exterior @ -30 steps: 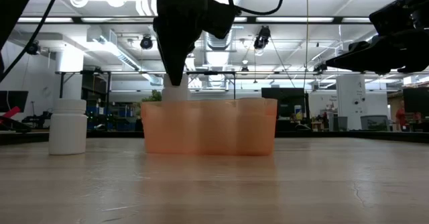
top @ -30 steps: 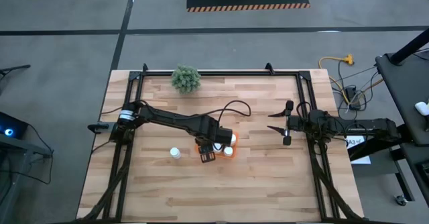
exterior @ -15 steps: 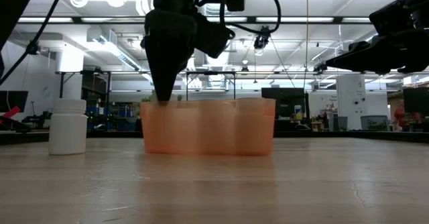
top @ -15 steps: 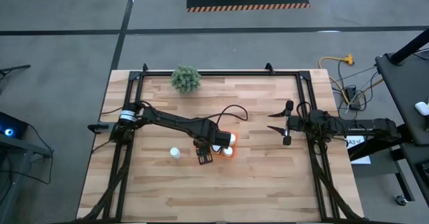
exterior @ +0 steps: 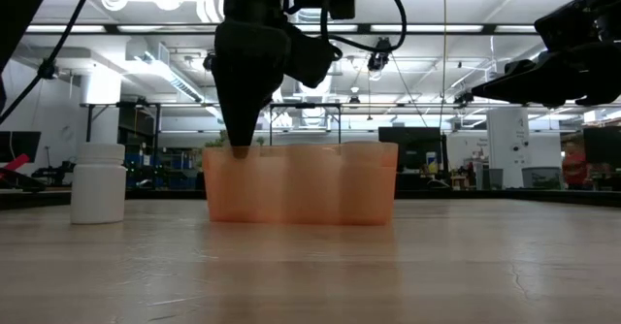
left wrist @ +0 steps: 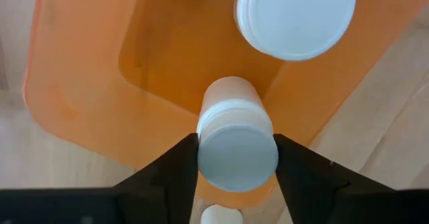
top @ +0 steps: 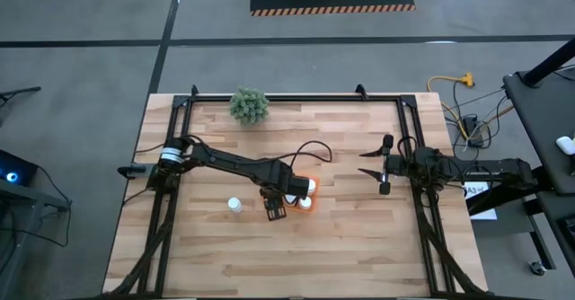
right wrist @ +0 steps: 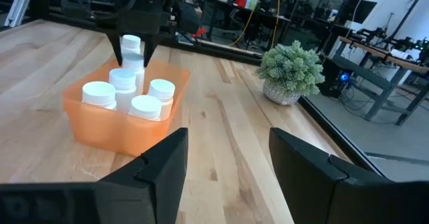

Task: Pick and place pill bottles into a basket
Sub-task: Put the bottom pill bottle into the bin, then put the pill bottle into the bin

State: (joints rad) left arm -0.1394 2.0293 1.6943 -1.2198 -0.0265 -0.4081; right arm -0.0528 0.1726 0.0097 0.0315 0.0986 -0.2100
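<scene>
The orange basket stands mid-table and holds several white-capped pill bottles. My left gripper points down at the basket's left end, opening around one more pill bottle; it also shows in the right wrist view. One loose bottle stands upright on the table to the basket's left, also in the low view. My right gripper is open and empty, held above the table toward its right edge. My left gripper has the bottle's cap end between its two fingers, one on each side. The fingers come from above, pointing down. The bottle is upright with its lower part inside the basket; whether its base touches the basket floor, I cannot tell.
A small green plant in a pot stands near the table's far edge, also in the right wrist view. A black frame runs along the table's edges. Bare wood lies in front of the basket.
My left gripper has gone down with the bottle and a little toward the table's left. The bottle showed above the basket's rim in the low view and now sits behind the basket's wall. The gripper is opening around it.
</scene>
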